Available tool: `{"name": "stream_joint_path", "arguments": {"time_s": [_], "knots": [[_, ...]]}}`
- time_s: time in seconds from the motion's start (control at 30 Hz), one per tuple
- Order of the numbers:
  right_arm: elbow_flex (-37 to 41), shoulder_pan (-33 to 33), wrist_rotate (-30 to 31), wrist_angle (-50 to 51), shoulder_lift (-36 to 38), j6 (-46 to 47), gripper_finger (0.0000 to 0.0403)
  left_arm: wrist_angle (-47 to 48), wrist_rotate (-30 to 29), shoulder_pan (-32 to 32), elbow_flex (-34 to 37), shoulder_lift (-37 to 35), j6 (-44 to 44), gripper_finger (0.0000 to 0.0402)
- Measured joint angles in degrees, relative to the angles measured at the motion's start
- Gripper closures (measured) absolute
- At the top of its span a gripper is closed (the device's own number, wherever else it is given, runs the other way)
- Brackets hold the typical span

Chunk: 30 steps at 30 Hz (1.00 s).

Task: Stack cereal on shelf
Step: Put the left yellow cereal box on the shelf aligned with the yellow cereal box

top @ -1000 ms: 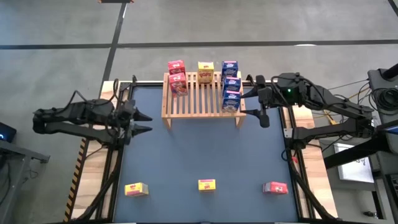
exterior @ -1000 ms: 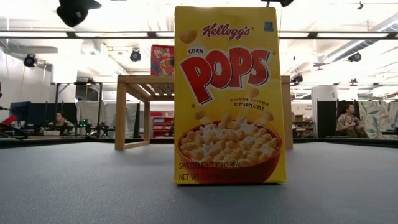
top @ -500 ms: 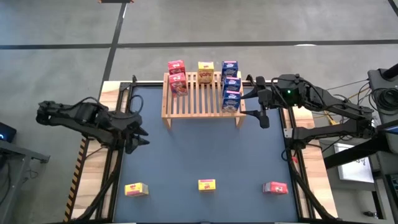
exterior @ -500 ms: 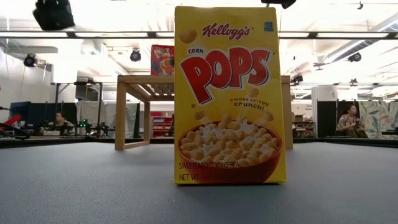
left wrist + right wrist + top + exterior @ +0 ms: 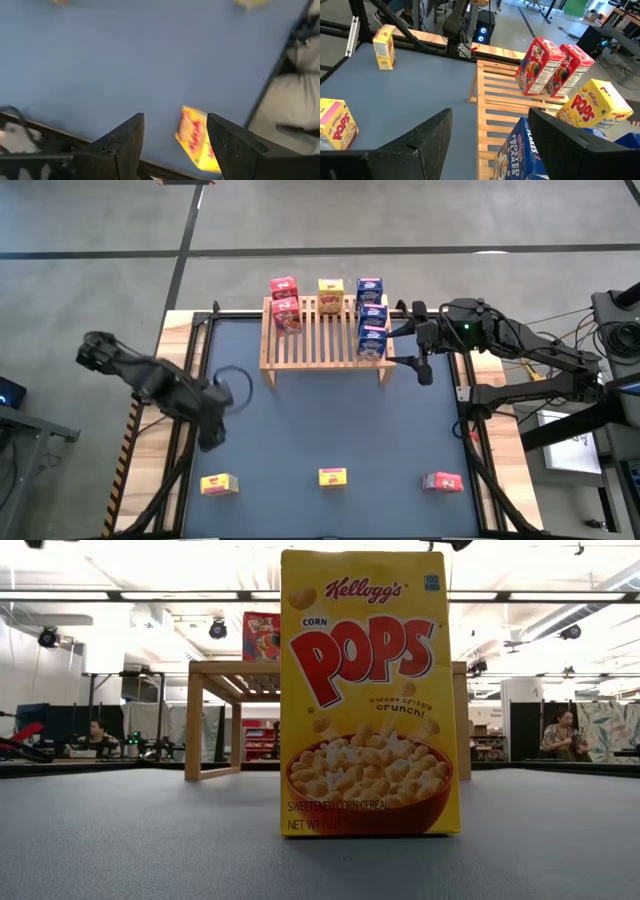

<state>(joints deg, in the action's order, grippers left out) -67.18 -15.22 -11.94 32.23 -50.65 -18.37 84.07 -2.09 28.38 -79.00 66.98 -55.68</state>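
The wooden slatted shelf [image 5: 325, 345] stands at the table's far side. On it stand two red cereal boxes [image 5: 285, 302], a yellow one [image 5: 331, 295] and three blue ones [image 5: 371, 315]. Near the front edge stand a yellow box [image 5: 219, 484], a second yellow box [image 5: 333, 477] and a red box [image 5: 442, 482]. My left gripper [image 5: 212, 430] hangs open, pointing down, above the table's left part; its wrist view shows the left yellow box [image 5: 196, 140] beyond the open fingers. My right gripper [image 5: 410, 348] waits open by the shelf's right end, beside the blue boxes [image 5: 520, 150].
The middle yellow box [image 5: 370, 690] fills the low view, with the shelf [image 5: 215, 710] behind it. Bare blue mat [image 5: 330, 425] lies between the shelf and the front row. Black frame rails [image 5: 185, 450] run along the table's sides. People sit in the room behind.
My left gripper has swung from the table's left edge toward the near edge and the left yellow box, tipping from nearly level to pointing down. Its fingers have stayed open. The boxes have stayed where they were.
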Motion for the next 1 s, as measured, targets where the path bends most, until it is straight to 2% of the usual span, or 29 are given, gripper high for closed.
{"name": "stream_joint_path", "arguments": {"time_s": [0.27,0.47,0.6,0.8,1.0], "knots": [[0.00,0.00,-0.02,-1.37,-0.09,-0.22,0.0154,-0.52,-1.06,12.35,-5.87,10.44,-7.17,0.0202],[0.11,0.32,-0.11,-1.27,-0.06,-0.16,0.0154,-0.35,-3.08,20.50,-3.82,14.12,-15.95,0.0200],[0.26,1.13,-0.26,-1.31,-0.29,-0.21,0.0154,-1.47,-3.54,23.97,-2.92,15.21,-20.80,0.0185],[0.35,2.36,-0.24,-2.14,-0.90,0.13,0.0154,-1.67,-7.69,27.63,-2.11,16.03,-26.01,0.0146],[0.59,2.62,-0.24,-3.87,-1.29,0.44,0.0154,-7.73,-7.86,29.13,3.21,16.24,-27.48,0.0107]]}}
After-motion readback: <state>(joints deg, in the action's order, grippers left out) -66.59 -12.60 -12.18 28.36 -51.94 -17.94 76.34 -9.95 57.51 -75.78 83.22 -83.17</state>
